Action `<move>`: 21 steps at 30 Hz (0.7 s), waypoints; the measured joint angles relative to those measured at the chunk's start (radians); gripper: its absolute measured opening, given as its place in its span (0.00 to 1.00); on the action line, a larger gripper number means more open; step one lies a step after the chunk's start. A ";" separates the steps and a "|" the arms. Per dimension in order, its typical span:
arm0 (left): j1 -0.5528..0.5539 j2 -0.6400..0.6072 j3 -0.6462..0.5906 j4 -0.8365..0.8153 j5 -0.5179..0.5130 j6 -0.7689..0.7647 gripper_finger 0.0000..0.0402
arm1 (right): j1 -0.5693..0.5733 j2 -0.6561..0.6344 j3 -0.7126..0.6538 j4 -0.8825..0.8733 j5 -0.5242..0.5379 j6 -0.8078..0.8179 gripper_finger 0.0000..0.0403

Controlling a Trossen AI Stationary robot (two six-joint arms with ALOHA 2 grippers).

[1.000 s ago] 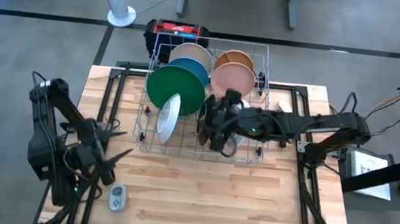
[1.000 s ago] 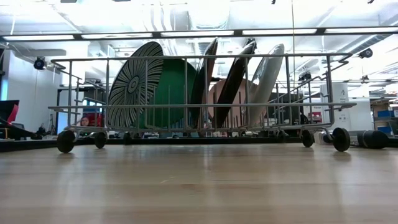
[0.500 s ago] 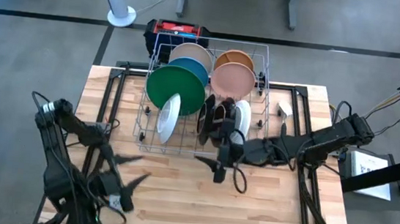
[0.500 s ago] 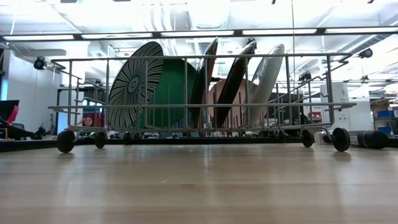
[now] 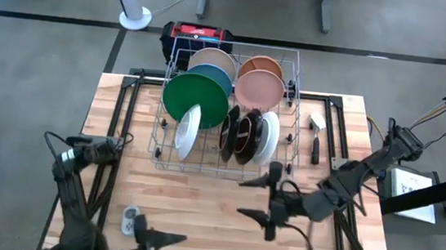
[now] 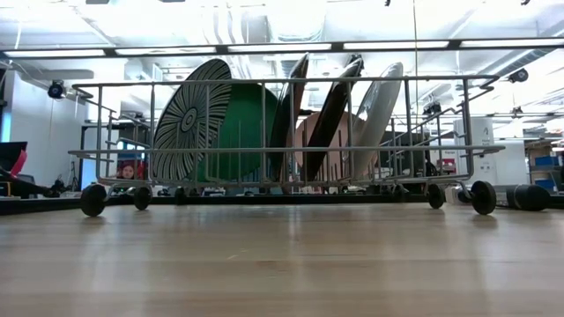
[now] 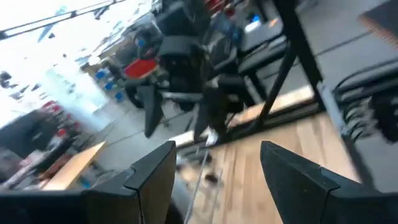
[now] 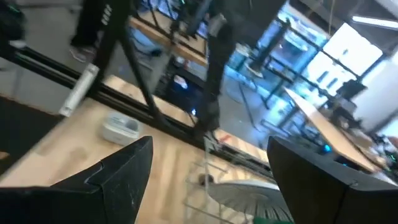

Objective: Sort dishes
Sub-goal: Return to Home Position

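The dishes stand on edge in a silver wire rack [image 5: 290, 107] at the table's far middle: a large green plate [image 5: 195, 98], a blue one [image 5: 215, 77], a cream one [image 5: 213, 58], a tan one [image 5: 261, 65], a pink one [image 5: 259, 87], a striped one [image 6: 189, 119], dark brown ones [image 5: 238, 135] and a white one [image 5: 268, 138]. My right gripper [image 5: 252, 198] hovers open, near of the rack, pointing toward the table's left. My left gripper [image 5: 168, 248] is open at the near edge, pointing right. Neither holds anything.
A small grey gadget [image 5: 128, 219] lies near the table's front left, beside my left arm. A dark tool [image 5: 315, 148] and a white piece [image 5: 318, 120] lie right of the rack. A red and black box [image 5: 197, 34] sits behind the rack. Bare wood lies between the rack and the near edge.
My right gripper has drawn back from the rack's right half toward the near edge and swung to point left, staying open. My left gripper has travelled toward the near edge and to the right, past the grey gadget, also open. The dishes have kept still.
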 joint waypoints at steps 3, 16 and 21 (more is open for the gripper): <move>0.049 -0.052 -0.087 0.277 0.128 0.243 0.56 | 0.036 -0.009 -0.010 0.001 0.000 0.013 0.76; 0.310 -0.203 -0.313 0.390 0.698 0.365 0.56 | 0.130 -0.105 -0.271 0.190 0.167 0.099 0.76; 0.322 -0.317 -0.453 0.446 0.718 0.356 0.56 | 0.156 -0.222 -0.414 0.297 0.170 0.138 0.76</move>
